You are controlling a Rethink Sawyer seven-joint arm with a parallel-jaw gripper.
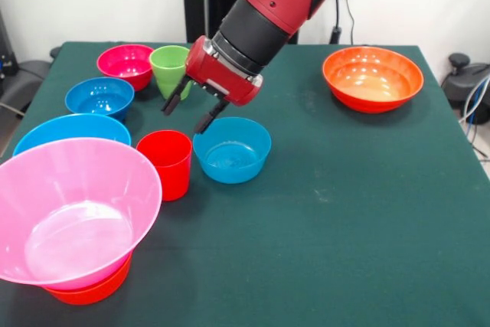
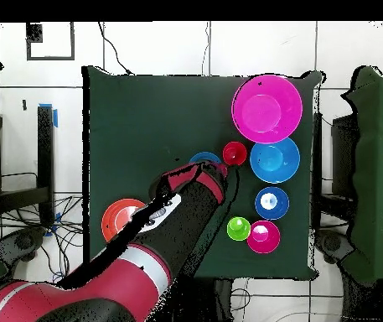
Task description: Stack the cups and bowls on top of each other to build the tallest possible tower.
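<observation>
The tower is a huge hot-pink bowl [image 1: 73, 212] [image 2: 266, 109] resting in an orange bowl [image 1: 88, 290] at the near left of the front view. A large light blue bowl [image 1: 69, 129] [image 2: 275, 159] stands right behind it. My gripper [image 1: 189, 112] [image 2: 224, 170] hangs open and empty above the table, over the gap between the red cup [image 1: 166, 162] [image 2: 235, 153] and a small blue bowl [image 1: 232, 151] [image 2: 203, 158]. The green cup [image 1: 168, 67] [image 2: 239, 228] stands just behind the gripper, beside a magenta bowl [image 1: 125, 63] [image 2: 263, 236] and another blue bowl [image 1: 99, 97] [image 2: 271, 203].
A second orange bowl [image 1: 373, 78] [image 2: 119, 220] stands alone at the far right of the front view; in the overhead view my arm partly covers it. The dark green cloth [image 1: 344, 227] covers the table.
</observation>
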